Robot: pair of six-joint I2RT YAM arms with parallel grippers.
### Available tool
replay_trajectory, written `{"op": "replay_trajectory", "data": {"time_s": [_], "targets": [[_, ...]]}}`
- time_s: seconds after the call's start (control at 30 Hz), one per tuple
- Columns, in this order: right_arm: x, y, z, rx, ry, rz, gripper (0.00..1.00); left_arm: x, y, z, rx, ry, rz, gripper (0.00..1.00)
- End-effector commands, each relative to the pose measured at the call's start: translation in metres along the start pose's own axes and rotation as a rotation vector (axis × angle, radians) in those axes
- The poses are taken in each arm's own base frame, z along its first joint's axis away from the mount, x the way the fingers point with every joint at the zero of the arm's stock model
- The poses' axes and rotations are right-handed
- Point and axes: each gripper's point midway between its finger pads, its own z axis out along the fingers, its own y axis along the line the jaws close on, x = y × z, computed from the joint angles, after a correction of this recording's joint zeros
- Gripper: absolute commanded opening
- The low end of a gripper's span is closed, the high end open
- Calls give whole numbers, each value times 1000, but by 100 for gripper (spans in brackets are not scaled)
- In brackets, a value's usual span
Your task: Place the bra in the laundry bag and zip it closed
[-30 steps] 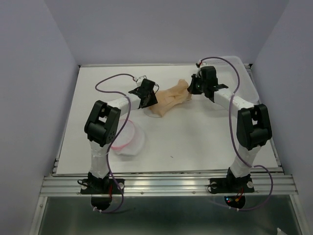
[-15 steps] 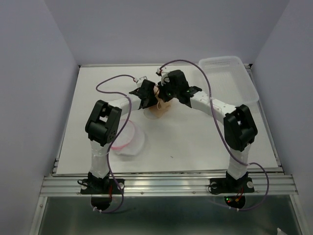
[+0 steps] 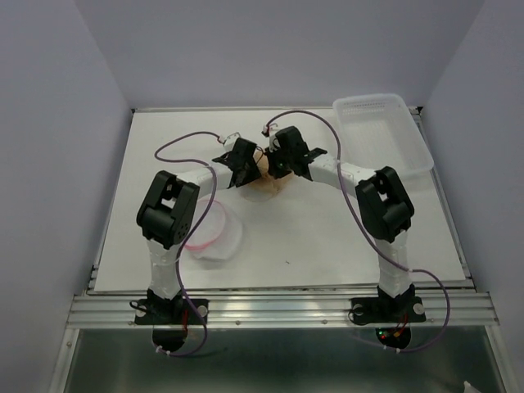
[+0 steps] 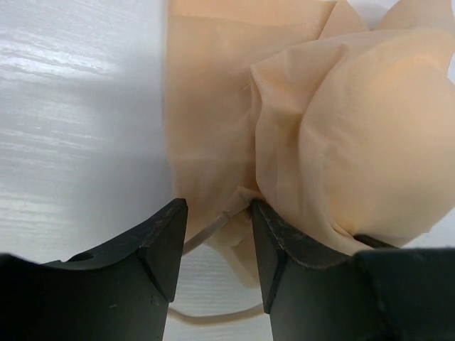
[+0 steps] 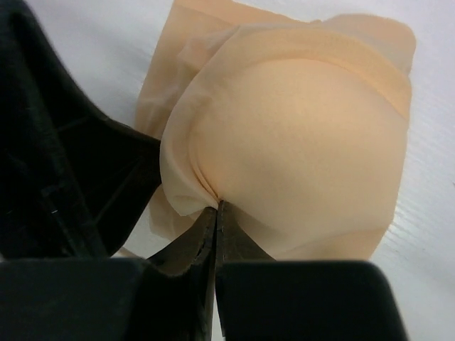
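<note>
Closest to the front, on the left side of the desk (image 3: pixel 327 241), sits the laundry bag (image 3: pixel 218 235). It is round and white with a pink rim. The bend of the left arm (image 3: pixel 168 209) hangs partly over it. The bra (image 3: pixel 264 185) is not in the bag. It lies farther back, well apart from it.

Around the middle of the desk, both arms reach in and meet over the bra. It is a small peach bundle lying on the desk, folded up, with one round cup on top.

The left tool (image 4: pixel 217 217) comes at the bra from the left. Its two black fingers stand apart with a gap between them. The edge of the bra and a thin strap lie in that gap. The cloth touches the inside of one finger, but the fingers do not squeeze it. A bit of white desk shows through the gap.

The right tool (image 5: pixel 217 206) comes from the right. Its fingers are pressed tight together, and they pinch a little fold of the bra at the edge of the round cup. The cloth wrinkles where it is pinched. The two tools are just beside each other.

Farthest away, in the back right corner, sits a clear white plastic tray (image 3: pixel 381 131). It is well apart from the bra.
</note>
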Motion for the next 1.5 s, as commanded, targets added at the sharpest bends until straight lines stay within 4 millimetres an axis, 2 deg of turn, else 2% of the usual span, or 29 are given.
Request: {"op": "replay_trajectory", "data": {"time_s": [0.0,0.03,0.07,0.13,0.17,0.27,0.3,0.4,0.43,0.57,0.67,0.73,0.83,0.87,1.0,1.03,1.1,1.13,1.27,1.47], "targets": [[-14,2,6,-3,-29,25,7,-37,-6,-31,17,-97,-53,53],[-13,4,7,-15,-25,27,11,-40,-6,-33,18,-104,-54,53],[-10,4,9,-19,-17,32,22,-46,-8,-38,23,-120,-52,53],[-9,9,8,-45,-15,34,33,-52,-9,-41,15,-133,-53,54],[-13,12,3,-60,-21,34,47,-54,-7,-44,5,-137,-52,54],[-20,17,-7,-81,-33,27,57,-61,-5,-49,-8,-153,-59,54],[-27,23,-19,-110,-48,16,66,-63,-4,-54,-9,-163,-62,54],[-44,33,-42,-148,-92,8,74,-71,-9,-60,8,-187,-66,54],[-57,35,-56,-149,-128,4,77,-74,-11,-62,16,-193,-61,54],[-74,23,-80,-59,-187,24,81,-75,-24,-55,56,-175,-38,54],[-81,0,-85,74,-216,36,81,-73,-31,-46,72,-155,-28,54],[-82,-23,-85,142,-218,57,80,-74,-35,-43,78,-151,-24,56],[-85,-40,-77,162,-217,82,62,-72,-39,-34,87,-136,-14,58],[-86,-41,-73,169,-215,78,52,-69,-38,-27,82,-127,-6,59],[-78,-59,-42,237,-167,34,36,-65,-37,-12,55,-109,24,59],[-66,-64,-26,247,-125,26,34,-64,-37,-10,51,-104,26,59],[-64,-62,-16,227,-110,15,33,-60,-33,-4,35,-92,26,59],[-55,-55,-5,177,-84,3,33,-58,-31,-2,29,-89,24,59],[-33,-47,18,111,-30,23,33,-49,-25,7,8,-66,31,58],[-20,-53,26,146,-2,60,32,-36,-16,21,-24,-37,42,54]]}}
